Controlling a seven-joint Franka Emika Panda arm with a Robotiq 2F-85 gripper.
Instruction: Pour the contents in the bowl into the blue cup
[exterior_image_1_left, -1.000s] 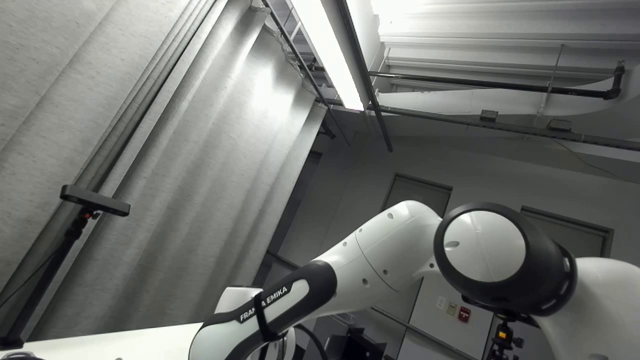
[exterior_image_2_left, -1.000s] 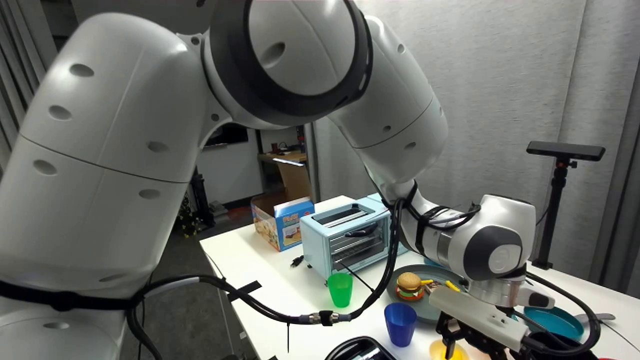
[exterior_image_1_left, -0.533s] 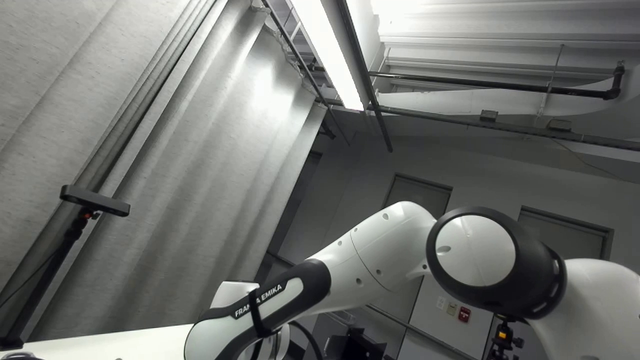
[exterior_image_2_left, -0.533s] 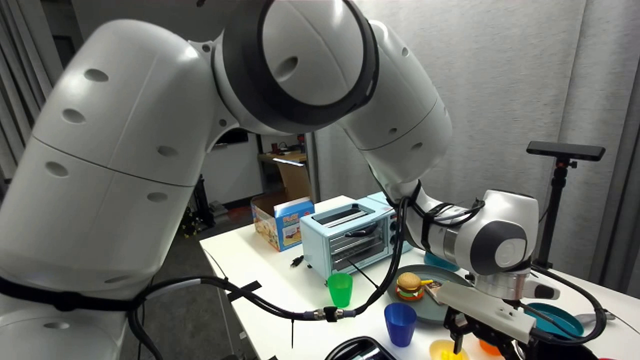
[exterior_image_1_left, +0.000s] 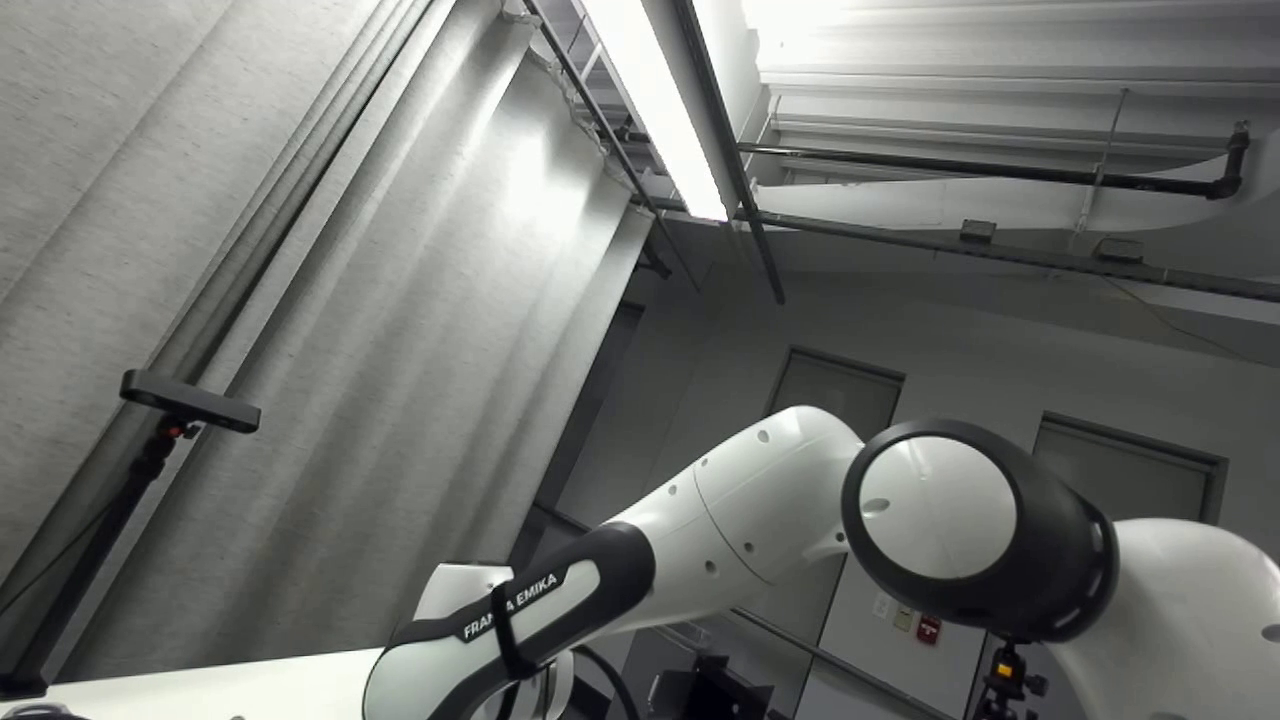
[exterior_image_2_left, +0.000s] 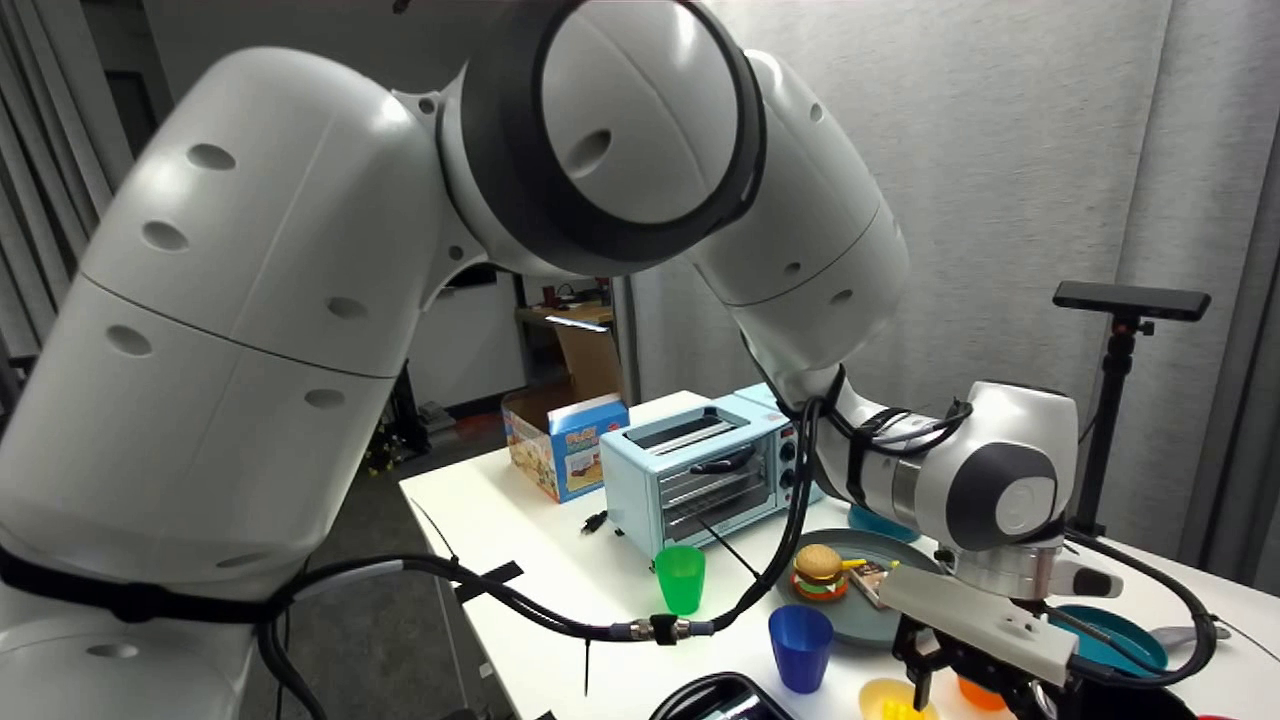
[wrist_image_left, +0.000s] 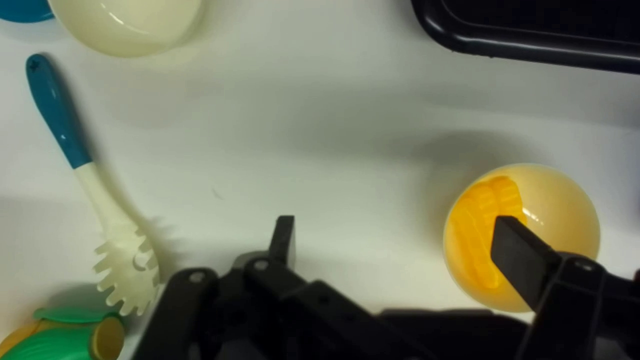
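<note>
Wrist view: yellow bowl (wrist_image_left: 562, 207), yellow toy food (wrist_image_left: 476, 222) inside, at 3 o'clock of the pincer (wrist_image_left: 396, 222); one side overlaps it, contact unclear. Blue cup (exterior_image_2_left: 802, 655) shows in an exterior view, at the bowl's 10 o'clock; pasta server (wrist_image_left: 93, 186) only in wrist view. Pincer spread wide, gripping nothing.

Room runs wide between pasta server (wrist_image_left: 96, 190) and yellow bowl (wrist_image_left: 570, 210) — passable; black tray (wrist_image_left: 530, 51) hems one corner.

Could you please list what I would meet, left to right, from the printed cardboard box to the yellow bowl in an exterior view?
Printed cardboard box, light-blue toaster oven, green cup, blue cup, grey plate, yellow bowl.
</note>
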